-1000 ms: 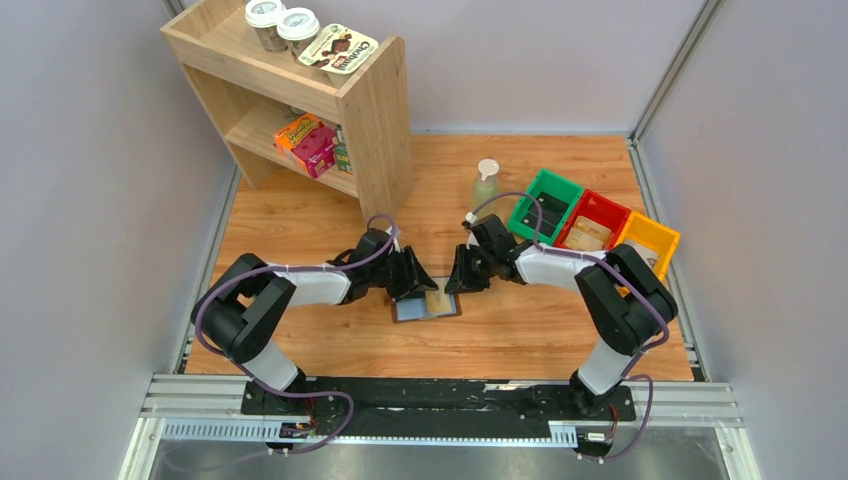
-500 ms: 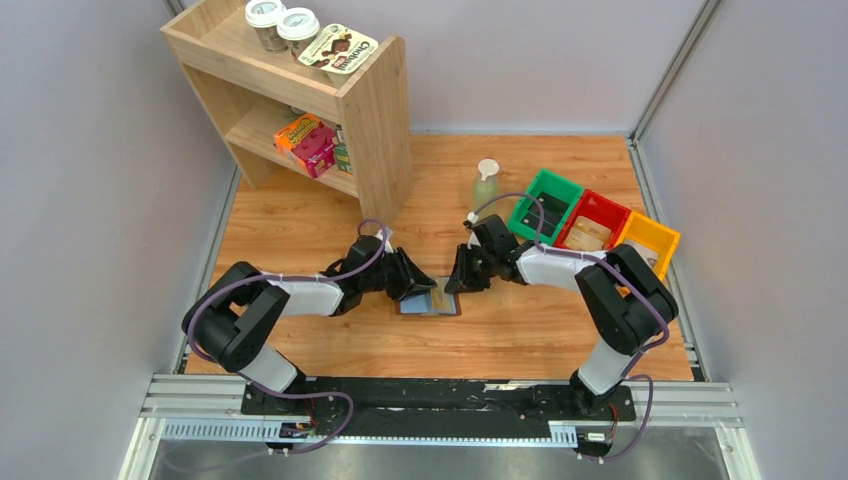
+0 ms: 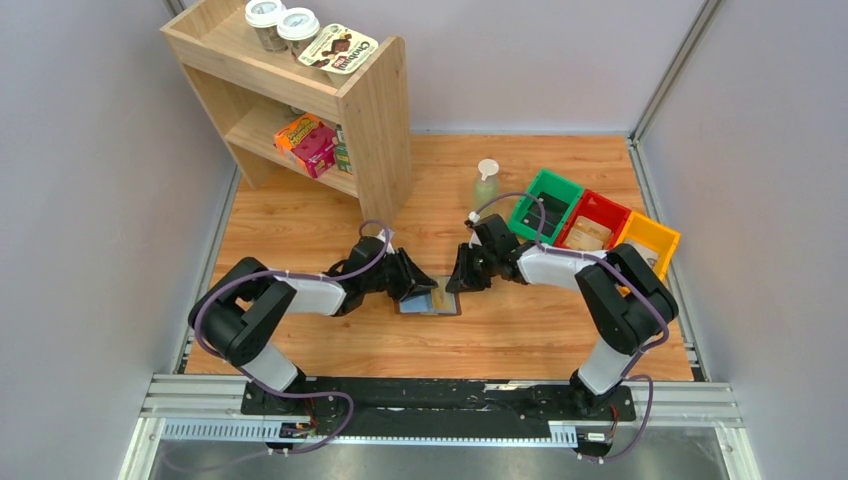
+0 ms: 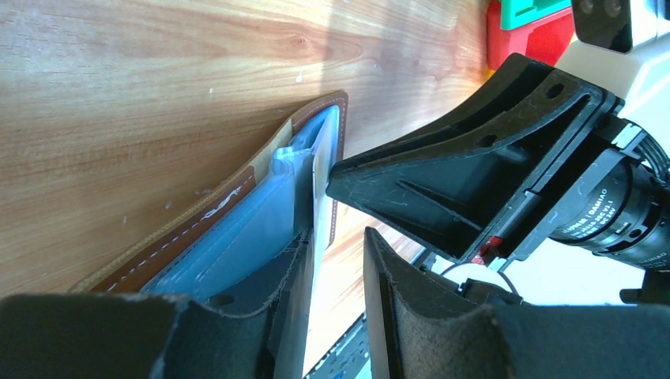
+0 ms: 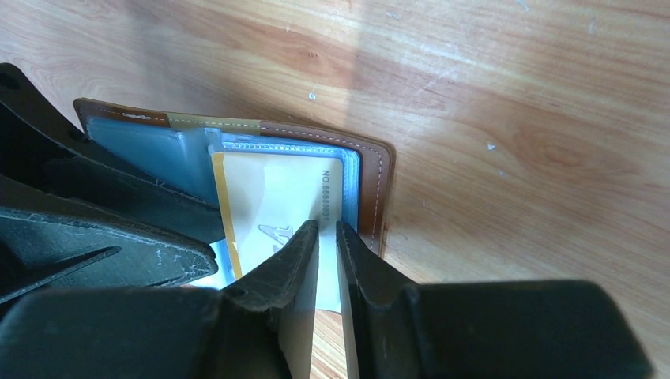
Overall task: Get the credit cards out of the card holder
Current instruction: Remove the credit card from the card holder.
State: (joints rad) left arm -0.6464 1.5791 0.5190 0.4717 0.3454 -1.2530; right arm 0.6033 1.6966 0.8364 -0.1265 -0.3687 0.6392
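The cream-and-gold credit card (image 5: 276, 193) sits in the right pocket of the brown leather card holder (image 5: 371, 170), its near edge seemingly sliding out of the pocket. The holder lies open on the bench (image 5: 513, 95), between the two arms. The right hand (image 5: 328, 237) is closed to a slit, tips on the card's face; whether it clamps the card I cannot tell. The left hand (image 4: 336, 241), slightly parted, bears on the grey-blue left panel and holds nothing that I can see. Judging by this, extraction has just begun: the card is not free, and any others behind it remain.
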